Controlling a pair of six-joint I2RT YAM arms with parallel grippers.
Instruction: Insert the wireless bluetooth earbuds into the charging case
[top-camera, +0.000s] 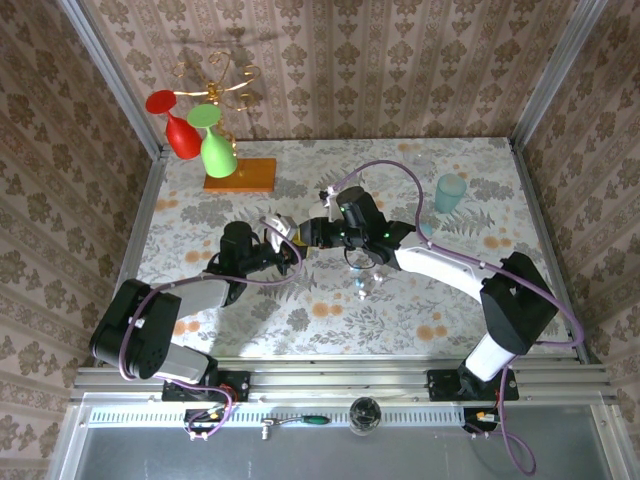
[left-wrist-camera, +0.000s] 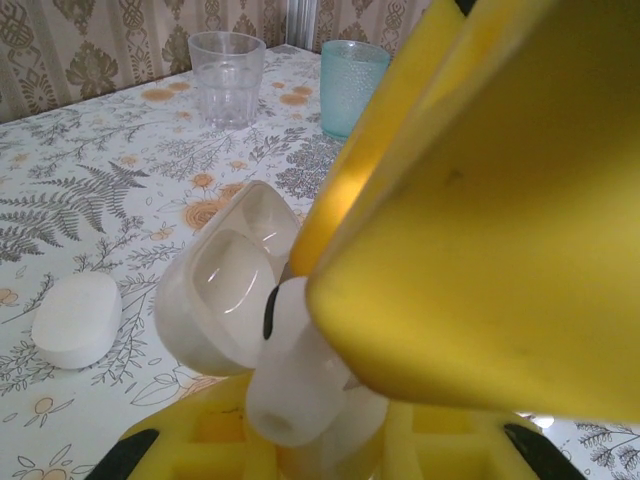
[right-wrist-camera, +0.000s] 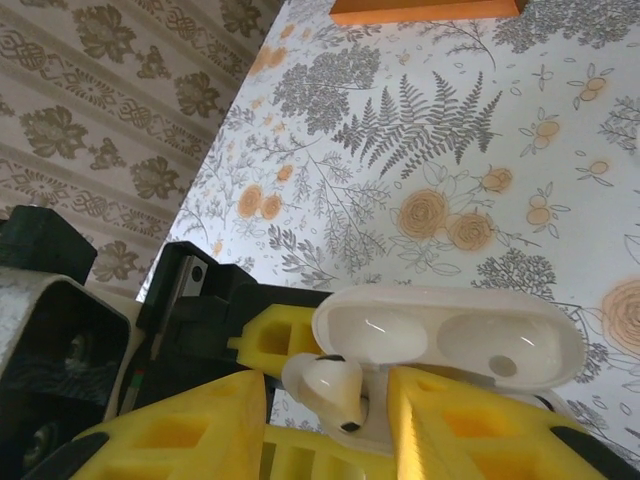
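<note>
The flower-and-fern patterned surface (top-camera: 463, 324) carries both arms, which meet near its middle. The left claw (left-wrist-camera: 320, 445), with yellow blocky fingers, is clenched on the pale, smooth oval charging case (right-wrist-camera: 450, 340) and holds it above the surface with the hinged lid swung open. The right claw (right-wrist-camera: 325, 400), also yellow-fingered, reaches in from the other side. Its jaws stand parted, wider than the piece between them, and a slit of space shows beside that piece, so it is not pinching. Beyond them, in the left wrist view, a clear plastic tumbler (left-wrist-camera: 228, 75) and a teal pebbled cup (left-wrist-camera: 350, 85) stand upright side by side. A white rounded pebble-like item (left-wrist-camera: 78, 320) lies flat on the surface, apart from the case. The small glossy white earbud (right-wrist-camera: 325, 388), with a dark patch on it, sits at the case's open mouth, just under the lid.
</note>
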